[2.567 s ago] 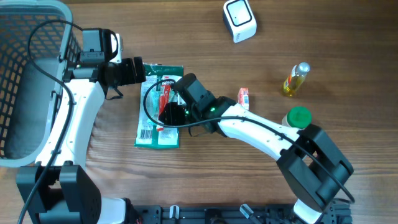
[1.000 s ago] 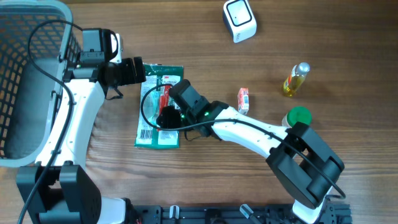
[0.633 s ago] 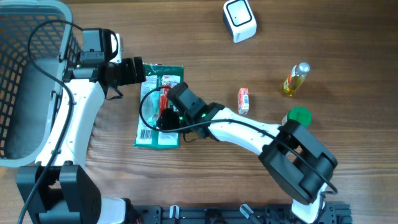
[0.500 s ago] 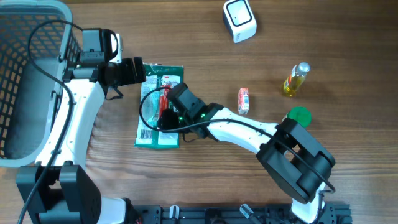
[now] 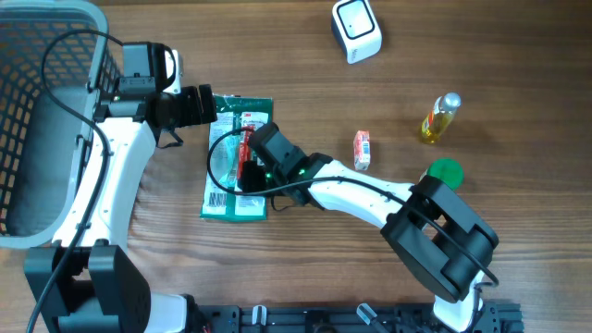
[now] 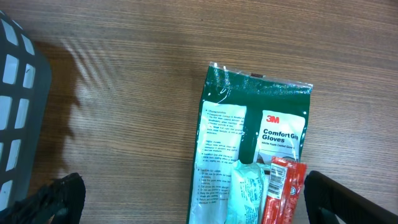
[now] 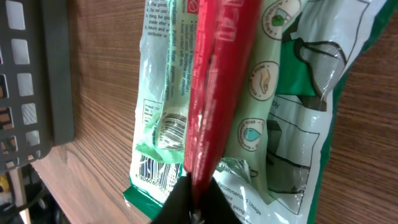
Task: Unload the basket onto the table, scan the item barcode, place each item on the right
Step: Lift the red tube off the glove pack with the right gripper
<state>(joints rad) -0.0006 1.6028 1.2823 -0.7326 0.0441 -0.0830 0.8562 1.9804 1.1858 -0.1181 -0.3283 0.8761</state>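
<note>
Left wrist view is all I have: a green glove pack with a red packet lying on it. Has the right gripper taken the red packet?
Observer: Yes. In the right wrist view the right gripper is shut on one end of the red packet, over the glove pack.
Operator: Where do I take it to scan?
Observer: The white scanner sits near the far edge of the table, to the right of the pack in the overhead view and well apart from it.
Operator: Any code showing yet?
Observer: A barcode on the glove pack's label, beside the gripper. I see one on the red packet too.
</note>
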